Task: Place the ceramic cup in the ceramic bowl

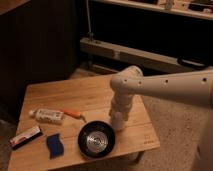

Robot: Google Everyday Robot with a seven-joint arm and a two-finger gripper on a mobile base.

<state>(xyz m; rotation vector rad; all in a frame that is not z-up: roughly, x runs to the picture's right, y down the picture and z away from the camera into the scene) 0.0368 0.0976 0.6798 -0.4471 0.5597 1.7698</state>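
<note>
The ceramic bowl [96, 140], black with a glossy grey inside, sits on the wooden table [75, 95] near its front edge. My gripper [118, 121] hangs at the end of the white arm [150, 87], low over the table just to the right of the bowl's far rim. The ceramic cup does not show as a separate thing; the arm's white end covers the spot beside the bowl, so the cup is hidden or cannot be told apart from it.
A white labelled tube [47, 116] and an orange item [74, 113] lie left of the bowl. A blue sponge [54, 145] and a flat red-and-white packet [25, 136] lie at the front left. Dark shelving [150, 30] stands behind the table.
</note>
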